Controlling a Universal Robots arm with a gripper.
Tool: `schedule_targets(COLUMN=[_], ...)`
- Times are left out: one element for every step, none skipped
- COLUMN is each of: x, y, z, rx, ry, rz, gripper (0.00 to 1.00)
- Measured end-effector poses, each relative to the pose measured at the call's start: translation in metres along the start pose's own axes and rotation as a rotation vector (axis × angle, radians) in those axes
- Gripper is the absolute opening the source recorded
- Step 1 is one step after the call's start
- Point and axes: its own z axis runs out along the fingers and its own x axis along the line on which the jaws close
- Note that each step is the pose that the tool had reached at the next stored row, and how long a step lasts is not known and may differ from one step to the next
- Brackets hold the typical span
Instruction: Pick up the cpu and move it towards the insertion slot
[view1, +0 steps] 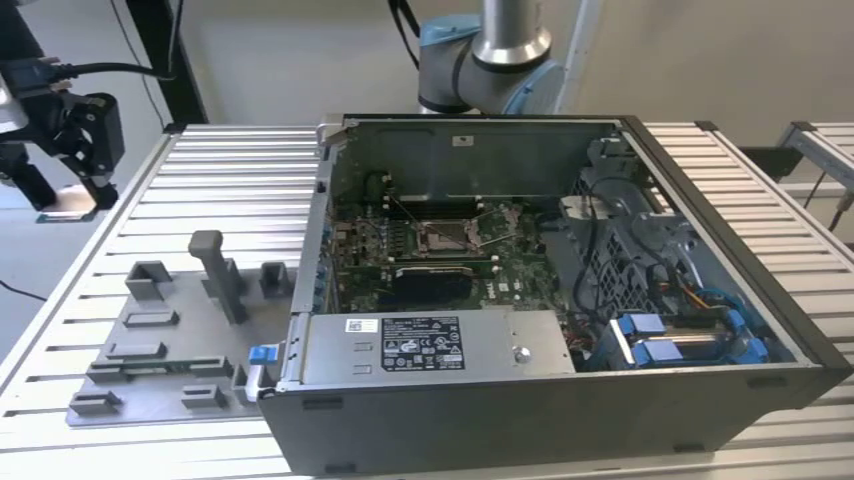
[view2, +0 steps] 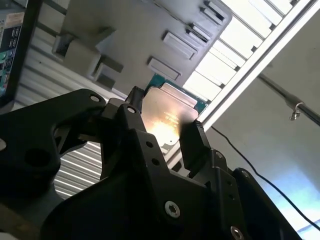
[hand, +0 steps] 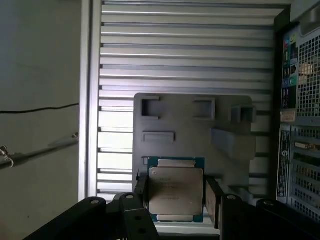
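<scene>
Cpu (hand: 176, 192) clamped in gripper (hand: 177, 194) near slatted table (hand: 190, 50).

Black gripper (view2: 164, 116), 2 fingers (view2: 194, 142) clamping the cpu (view2: 172, 105) (silvery, teal-edged), grey fixture plate (view2: 125, 25) beyond

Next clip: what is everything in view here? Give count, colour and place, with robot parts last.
cpu: one, silvery top with a green rim, gripped in the claw, outside the case.
insertion slot: one, silver frame with a dark centre, on the motherboard.
motherboard: one, green, on the case floor.
computer case: one, dark grey, open, on the table.
power supply box: one, silver, along the case's near wall.
blue plastic parts: several, blue, in the case at the exterior view's right.
fixture tray: one, grey, with raised blocks, on the table at the exterior view's left of the case.
table: one, slatted silver.
robot arm: one, silver and blue-grey, behind the case.
claw: one, black, shut on the cpu.
</scene>
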Motion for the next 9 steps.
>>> schedule_targets(x=[-0.0019, -0.0039, -0.0069, -0.0096, -0.0119, -0.0148, -0.0177, -0.0205, -0.0231], y=[0.0000, 0.0000, -0.0001, -0.0001, -0.0001, -0.0001, -0.0001, -0.0002, -0.0002], z=[0.0000, 0.0000, 0.0000, -0.0001, 0.0000, -0.0001, 0.0000, 0.0000, 0.0000], rx=[0.0002, 0.0003, 0.0004, 0.0005, 0.0004, 0.0005, 0.0005, 0.0005, 0.0004], ry=[0.0000, 0.0000, 0.0002, 0.0004, 0.0005, 0.0007, 0.0008, 0.0009, 0.0011], rz=[0.000, 0.000, 0.000, 0.000, 0.000, 0.000, 0.000, 0.000, 0.000], gripper=[0.00, 0.00, 0.00, 0.00, 0.00, 0.00, 0.00, 0.00, 0.00])
